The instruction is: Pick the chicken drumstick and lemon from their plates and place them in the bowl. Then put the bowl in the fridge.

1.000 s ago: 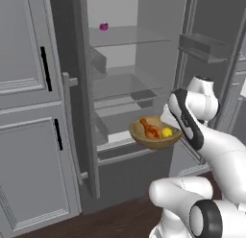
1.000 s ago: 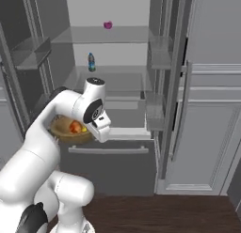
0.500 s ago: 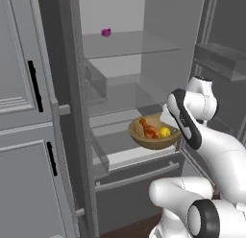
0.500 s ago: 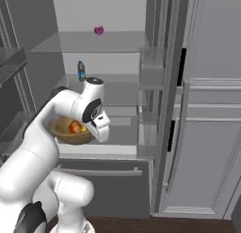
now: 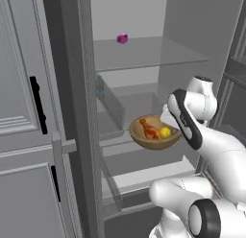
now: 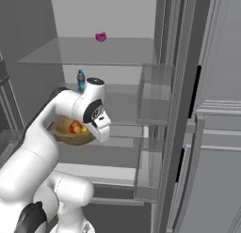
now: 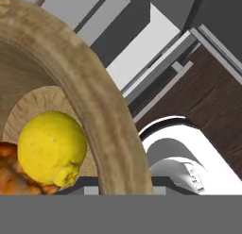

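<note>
Bowl (image 5: 154, 135) is in the air in front of the open fridge (image 5: 144, 64), level with the middle glass shelf (image 5: 126, 95) and just outside its front edge. Tool (image 5: 169, 118) is closed on the bowl's thick rim on the arm side, so it carries the bowl by one edge. Chicken drumstick (image 5: 149, 129) and lemon (image 5: 165, 132) both sit inside, touching each other.

Risks from here:
- One-sided rim grip. The bowl's weight hangs off the tool, so any jerk could pivot it and spill the load. The lemon (image 7: 52, 148) is round and rests near the inner wall on the tool side, so it rolls first.
- Bowl looks slightly tilted in the left base view; hard to say how much from this angle.
- Shelf clearance. If the bowl goes in too low, its underside may catch the shelf's front edge, or the pale drawer front (image 5: 144, 177) below it.
- Door bins (image 6: 153, 105) on the right-hand door stand near the arm's path, so the elbow or wrist could clip them on the reach in.
- Small bottle (image 6: 81, 80) stands at the left end of the middle shelf, so the bowl should set down toward the middle.
- Release before the base is fully on the glass drops it.
</note>
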